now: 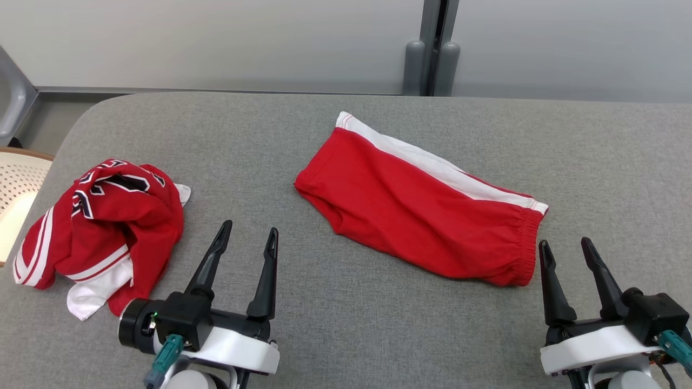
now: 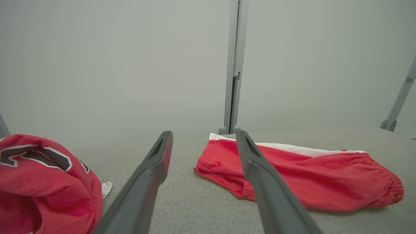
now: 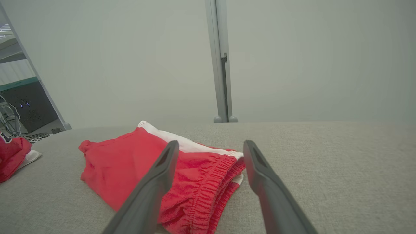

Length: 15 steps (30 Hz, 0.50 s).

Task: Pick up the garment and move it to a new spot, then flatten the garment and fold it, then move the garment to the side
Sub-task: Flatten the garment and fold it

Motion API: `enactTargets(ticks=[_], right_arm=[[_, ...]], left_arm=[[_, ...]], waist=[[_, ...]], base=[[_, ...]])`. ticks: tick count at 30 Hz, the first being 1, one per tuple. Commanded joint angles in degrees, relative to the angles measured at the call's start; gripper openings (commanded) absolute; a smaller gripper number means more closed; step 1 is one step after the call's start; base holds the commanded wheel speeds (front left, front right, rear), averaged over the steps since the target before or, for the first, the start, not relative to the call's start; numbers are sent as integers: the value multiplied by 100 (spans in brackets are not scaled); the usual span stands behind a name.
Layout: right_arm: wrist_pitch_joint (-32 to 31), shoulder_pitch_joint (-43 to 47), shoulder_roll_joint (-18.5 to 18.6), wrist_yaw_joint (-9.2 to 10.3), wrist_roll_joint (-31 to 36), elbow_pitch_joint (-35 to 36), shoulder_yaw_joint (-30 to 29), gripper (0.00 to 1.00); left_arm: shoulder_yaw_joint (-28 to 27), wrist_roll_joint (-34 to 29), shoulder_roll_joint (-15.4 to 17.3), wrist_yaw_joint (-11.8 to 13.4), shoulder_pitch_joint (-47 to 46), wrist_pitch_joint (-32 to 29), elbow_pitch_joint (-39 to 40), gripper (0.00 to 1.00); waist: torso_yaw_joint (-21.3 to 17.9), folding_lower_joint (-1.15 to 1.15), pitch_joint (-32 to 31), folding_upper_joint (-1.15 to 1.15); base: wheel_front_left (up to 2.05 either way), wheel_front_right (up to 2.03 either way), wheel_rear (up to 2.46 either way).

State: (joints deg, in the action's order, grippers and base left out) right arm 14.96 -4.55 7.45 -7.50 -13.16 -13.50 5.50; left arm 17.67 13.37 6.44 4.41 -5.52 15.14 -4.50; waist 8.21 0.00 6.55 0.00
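Observation:
Red shorts with a white side stripe (image 1: pixel 416 216) lie folded flat in the middle of the grey fabric table (image 1: pixel 346 335); the elastic waistband points toward my right gripper. A crumpled red jersey with white trim and dark lettering (image 1: pixel 119 221) is heaped at the table's left. My left gripper (image 1: pixel 250 227) stands open just right of the jersey, holding nothing. My right gripper (image 1: pixel 565 242) stands open just right of the shorts' waistband, also holding nothing. The left wrist view has the open left gripper (image 2: pixel 203 134), jersey (image 2: pixel 42 188) and shorts (image 2: pixel 308 175). In the right wrist view the open right gripper (image 3: pixel 211 143) points past the shorts (image 3: pixel 130 162).
A cream perforated seat or basket (image 1: pixel 16 183) sits off the table's left edge. A grey post (image 1: pixel 432 54) rises behind the table's far edge against a pale wall. Bare grey cloth stretches between the two garments and to the right of the shorts.

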Motion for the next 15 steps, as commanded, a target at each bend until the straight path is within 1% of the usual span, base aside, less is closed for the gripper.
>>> enactTargets(ticks=[1,5,9,12,15], right_arm=[[33,-31,-32,2,-87,-102,-31,100],[-51,-248,-138,1,-591,-496,-43,100],[-410,-540,-216,1,-1517,-950,-90,100],[-697,-773,-230,1,-2171,-1229,-122,100],[-1037,-995,-236,1,-2671,-1542,-184,100]], left_arm=[[-98,-107,-31,-88,9,0,-34,100],[-283,-275,-176,-277,-58,-1,-87,100],[-328,-379,-280,-434,-121,-1,-168,100],[-287,-431,-311,-479,-171,-1,-204,100],[-228,-432,-340,-508,-206,-1,-224,100]], waist=[[-23,0,49,0],[-43,0,144,0],[18,0,244,0],[95,0,325,0],[176,0,413,0]], base=[[0,0,0],[0,0,0],[0,0,0],[0,0,0],[0,0,0]])
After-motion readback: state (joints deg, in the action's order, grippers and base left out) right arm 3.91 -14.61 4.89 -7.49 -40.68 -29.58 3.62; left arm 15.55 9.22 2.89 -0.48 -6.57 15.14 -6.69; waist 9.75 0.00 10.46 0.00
